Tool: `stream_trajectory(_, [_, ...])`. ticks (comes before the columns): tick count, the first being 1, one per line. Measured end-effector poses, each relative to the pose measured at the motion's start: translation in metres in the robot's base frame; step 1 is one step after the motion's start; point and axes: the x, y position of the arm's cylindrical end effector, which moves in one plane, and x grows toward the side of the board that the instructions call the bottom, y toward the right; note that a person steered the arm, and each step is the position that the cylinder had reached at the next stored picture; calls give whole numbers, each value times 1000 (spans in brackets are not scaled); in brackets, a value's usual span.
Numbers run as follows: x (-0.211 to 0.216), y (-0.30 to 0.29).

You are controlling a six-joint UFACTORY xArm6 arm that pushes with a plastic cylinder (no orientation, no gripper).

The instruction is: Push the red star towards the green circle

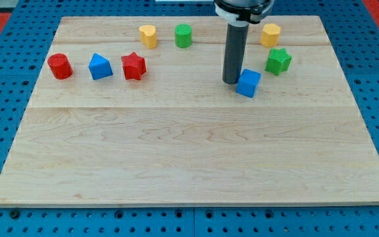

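Beside the blue cube (pixel 249 83) stood my tip (pixel 231 81), gripperless; well apart from red star (pixel 133 66), unpushed, short of green circle (pixel 183 35).

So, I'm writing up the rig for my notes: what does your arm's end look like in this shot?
A straight, dark grey cylindrical rod with a plain, unmarked surface, ending at my tip. At the view's top it enters a black collar with a white ring. No cables show, and there are no jaws.
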Motion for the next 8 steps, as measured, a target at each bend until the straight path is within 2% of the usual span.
stream_trajectory(2, [21, 44])
stream_trajectory(3, [42, 8])
stream_trajectory(5, [43, -191])
stream_trajectory(6, [29, -267])
stream_trajectory(7, [1, -283])
stream_trajectory(8, [-18, -242])
